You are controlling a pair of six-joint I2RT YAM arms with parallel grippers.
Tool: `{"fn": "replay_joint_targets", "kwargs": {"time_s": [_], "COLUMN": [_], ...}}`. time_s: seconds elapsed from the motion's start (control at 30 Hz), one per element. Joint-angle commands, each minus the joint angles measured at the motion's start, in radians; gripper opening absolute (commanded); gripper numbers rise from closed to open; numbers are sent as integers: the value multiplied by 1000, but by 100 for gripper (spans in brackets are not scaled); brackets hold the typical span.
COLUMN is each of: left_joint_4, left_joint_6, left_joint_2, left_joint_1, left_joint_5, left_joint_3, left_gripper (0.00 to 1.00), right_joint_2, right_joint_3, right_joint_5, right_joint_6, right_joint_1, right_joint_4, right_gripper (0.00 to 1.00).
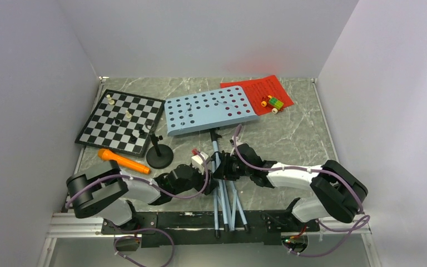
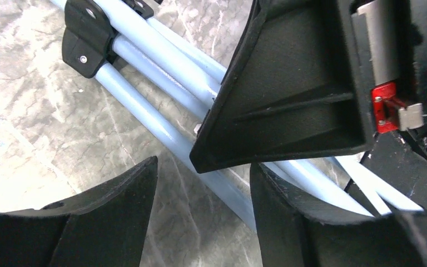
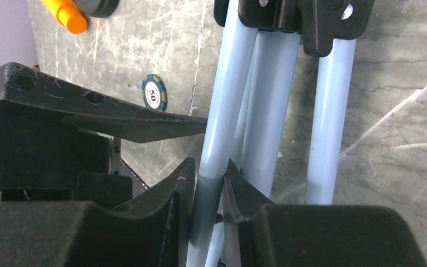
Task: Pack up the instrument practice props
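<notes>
Far-left corner of the grey marbled worktop (image 1: 300,133): black-and-white chessboard (image 1: 119,122), flat, a few pieces on it. Nearer, by the left edge: orange microphone (image 1: 123,161), smooth plastic, lying flat, long axis roughly left-right, its right end angled toward the near edge. Just beside that end: mic stand (image 1: 159,156), black, round domed base, thin upright post. Left gripper (image 2: 203,167) is at the middle of the near edge, matte black wedge fingers spread apart, one tube running through the gap; can't tell if either finger touches it. Music stand (image 1: 210,109) lies down the centre, long axis near-far: light-blue desk, flat panel perforated with round holes, toward the far edge; leg tubes (image 1: 225,194) folded together, glossy light-blue, black-tipped feet reaching past the near edge. Black plastic collar (image 3: 294,16) bunches the tubes. Right gripper (image 3: 210,167) reaches in from the right, fingers clamped on one leg tube. Poker chip (image 3: 154,93) on the worktop just left of the tubes: round, blue and white rim, reads "50". Red music sheets (image 1: 264,92) lie flat at the far edge right of centre, one corner under the desk; print too small to read. Toy car (image 1: 272,103), multicoloured bricks, sits on the sheets
</notes>
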Motion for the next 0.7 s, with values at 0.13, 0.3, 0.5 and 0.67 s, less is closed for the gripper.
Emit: {"fn": "replay_joint_targets", "kwargs": {"time_s": [0.13, 0.3, 0.5, 0.67], "left_joint_4": [-56, -82, -120, -146], "left_joint_6": [2, 23, 41, 52], "left_joint_2": [-127, -136, -172, -190], "left_joint_1": [3, 2, 3, 3], "left_joint_5": [-54, -35, -32, -40], "left_joint_3": [-21, 10, 33, 47], "left_gripper": [72, 74, 77, 79], "right_joint_2": [-61, -109, -169, -192], "right_joint_3": [59, 130, 197, 202], "right_joint_5": [137, 177, 248, 266], "right_joint_6": [-178, -206, -243, -244], "right_joint_1": [23, 23, 21, 20], "right_joint_4": [-327, -434, -545, -555], "right_gripper": [54, 65, 80, 87]}}
